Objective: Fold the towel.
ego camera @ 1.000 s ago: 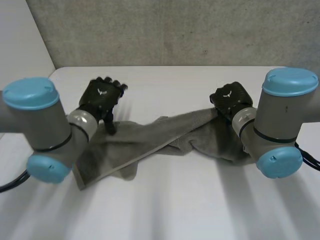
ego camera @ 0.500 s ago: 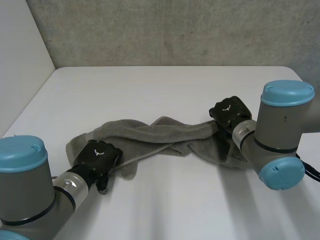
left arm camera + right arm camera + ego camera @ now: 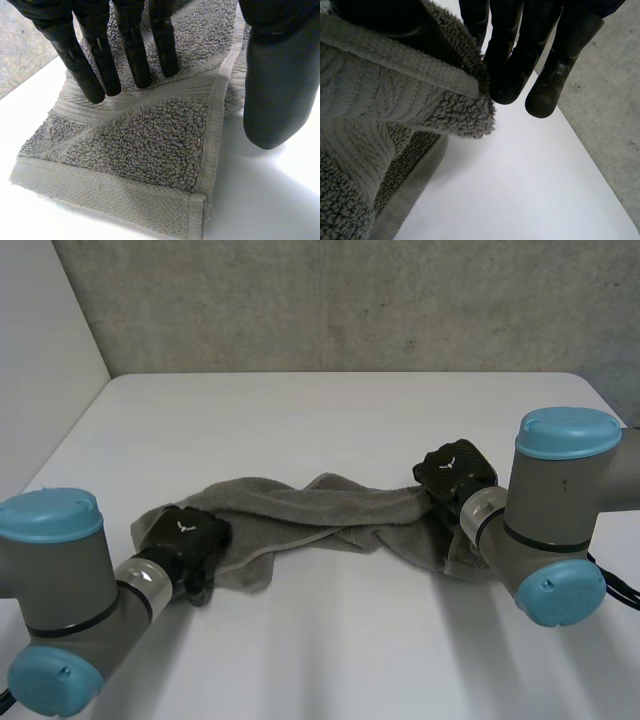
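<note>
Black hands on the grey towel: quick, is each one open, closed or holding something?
Left hand: open, straight fingers resting on the grey terry towel near a corner.
Right hand: shut on the towel's edge.

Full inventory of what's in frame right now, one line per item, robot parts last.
towel: 1, grey, lying twisted and bunched across the middle of the table, running from one hand to the other
table: 1, white, under everything
wall: 1, grey concrete, behind the table's far edge
left hand: 1, black, on the towel's near left corner; fingers straight on the cloth, thumb beside its edge
right hand: 1, black, at the towel's right end, cloth pinched between thumb and fingers
arms: 2, grey with light-blue caps; left arm at near left, right arm at near right
</note>
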### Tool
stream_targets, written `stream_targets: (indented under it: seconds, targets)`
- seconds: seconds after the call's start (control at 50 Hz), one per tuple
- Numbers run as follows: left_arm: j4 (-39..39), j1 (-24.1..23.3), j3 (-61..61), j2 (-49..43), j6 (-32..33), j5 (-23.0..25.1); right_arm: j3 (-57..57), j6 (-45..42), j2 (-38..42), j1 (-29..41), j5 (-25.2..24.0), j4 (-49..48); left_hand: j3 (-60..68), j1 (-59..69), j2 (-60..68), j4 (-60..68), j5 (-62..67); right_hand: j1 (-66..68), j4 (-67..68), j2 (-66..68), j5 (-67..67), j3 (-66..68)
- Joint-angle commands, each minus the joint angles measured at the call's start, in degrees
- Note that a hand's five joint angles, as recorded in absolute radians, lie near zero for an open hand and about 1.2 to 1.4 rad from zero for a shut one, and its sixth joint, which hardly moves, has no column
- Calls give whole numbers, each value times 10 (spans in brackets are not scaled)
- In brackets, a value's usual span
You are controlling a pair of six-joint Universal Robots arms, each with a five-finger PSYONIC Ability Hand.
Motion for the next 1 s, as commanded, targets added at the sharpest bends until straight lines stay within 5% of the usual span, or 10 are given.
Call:
stream_targets:
  seconds: [0.02,0.26,0.58,1.0]
  targets:
    - [0,-1,32,-32,0,0,1,0,1,1,0,0,1,-7,-3,-7,-92,35,28,42,15,31]
    - [14,18,64,-7,0,2,-8,-2,-17,-9,3,4,367,360,364,360,275,35,28,42,15,31]
    - [7,26,87,42,23,9,-15,-4,-115,-54,-17,44,326,318,322,318,233,35,28,42,15,31]
    - [-4,14,56,6,56,11,9,-6,-69,-46,-30,48,107,99,103,99,14,35,28,42,15,31]
